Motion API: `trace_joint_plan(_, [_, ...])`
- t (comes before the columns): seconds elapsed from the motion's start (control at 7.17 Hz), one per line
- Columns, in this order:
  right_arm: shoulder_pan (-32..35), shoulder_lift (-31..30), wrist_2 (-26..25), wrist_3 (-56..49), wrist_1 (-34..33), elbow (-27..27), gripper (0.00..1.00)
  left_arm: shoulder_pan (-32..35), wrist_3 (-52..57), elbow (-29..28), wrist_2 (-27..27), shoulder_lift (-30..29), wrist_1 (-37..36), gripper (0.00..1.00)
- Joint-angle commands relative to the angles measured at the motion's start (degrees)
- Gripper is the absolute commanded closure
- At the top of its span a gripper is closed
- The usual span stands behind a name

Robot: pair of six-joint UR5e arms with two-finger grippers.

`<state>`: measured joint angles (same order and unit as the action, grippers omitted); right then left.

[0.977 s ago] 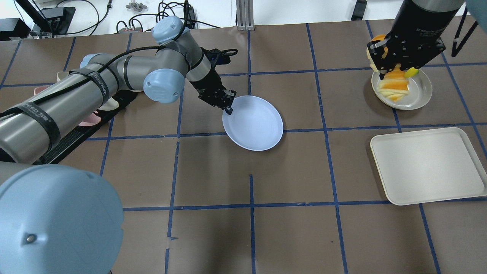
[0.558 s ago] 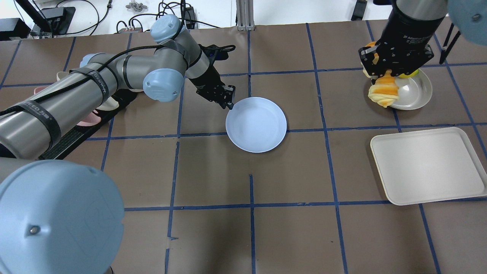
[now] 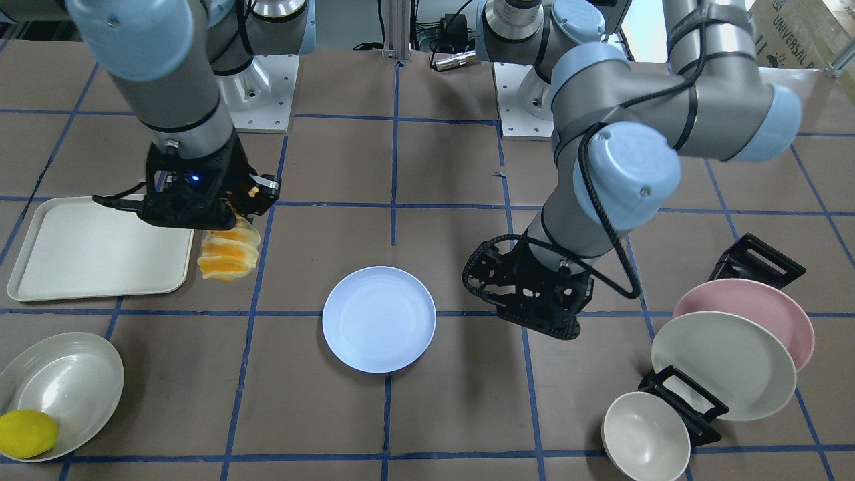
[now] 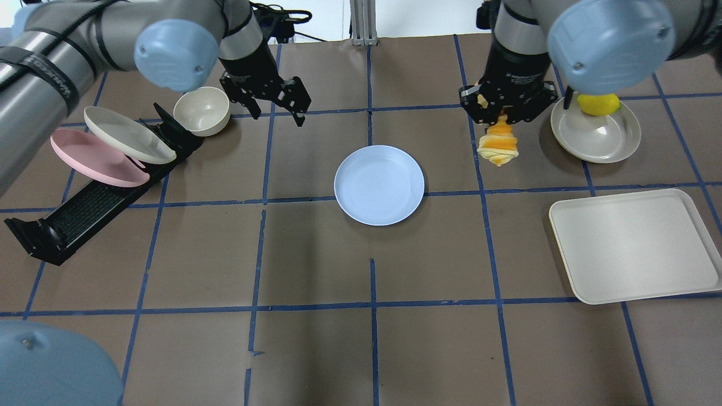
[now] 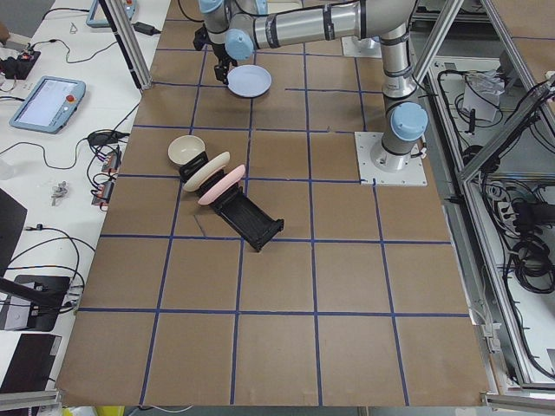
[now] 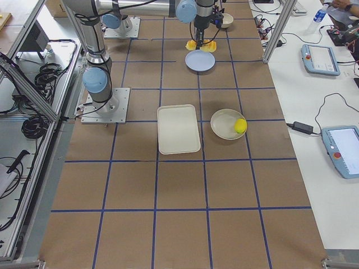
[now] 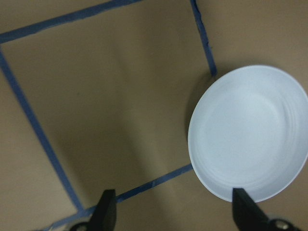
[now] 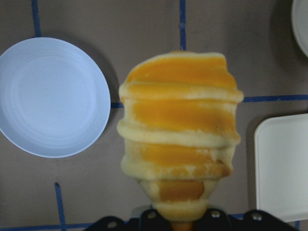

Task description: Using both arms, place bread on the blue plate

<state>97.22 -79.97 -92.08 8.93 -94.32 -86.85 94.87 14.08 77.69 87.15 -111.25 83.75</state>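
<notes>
The blue plate [image 4: 379,185] lies flat at the table's middle; it also shows in the front view [image 3: 379,318] and in both wrist views [image 7: 250,132] [image 8: 50,96]. My right gripper [image 4: 501,117] is shut on the top end of the bread [image 4: 497,145], which hangs upright above the table, right of the plate and apart from it. The bread also shows in the front view [image 3: 229,254] and fills the right wrist view [image 8: 180,134]. My left gripper [image 4: 276,113] [image 7: 173,214] is open and empty, raised beyond and left of the plate.
A yellow lemon [image 4: 598,103] lies in a cream bowl [image 4: 595,141] at the far right. A cream tray [image 4: 637,245] lies at the right. A black rack [image 4: 84,214] at the left holds a pink plate [image 4: 93,158], a cream plate [image 4: 127,135] and a small bowl [image 4: 201,110].
My left gripper has let go of the blue plate's rim and risen up and a little to the left, open. My right gripper has carried the bread leftwards off the cream bowl.
</notes>
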Motion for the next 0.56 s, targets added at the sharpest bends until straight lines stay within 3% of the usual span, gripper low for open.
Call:
trace_joint_plan(0.0, [5.5,5.68,-0.29,6.95,-7.51,-0.07,0.95,0.05,-0.11,-4.64,5.75,2.44,9.11,0.0])
trace_joint_plan(0.42, [8.15,13.94,-0.29,11.0,-18.15,0.19,0.95,-1.95,-0.37,-2.72,5.06,6.04,14.42,0.0])
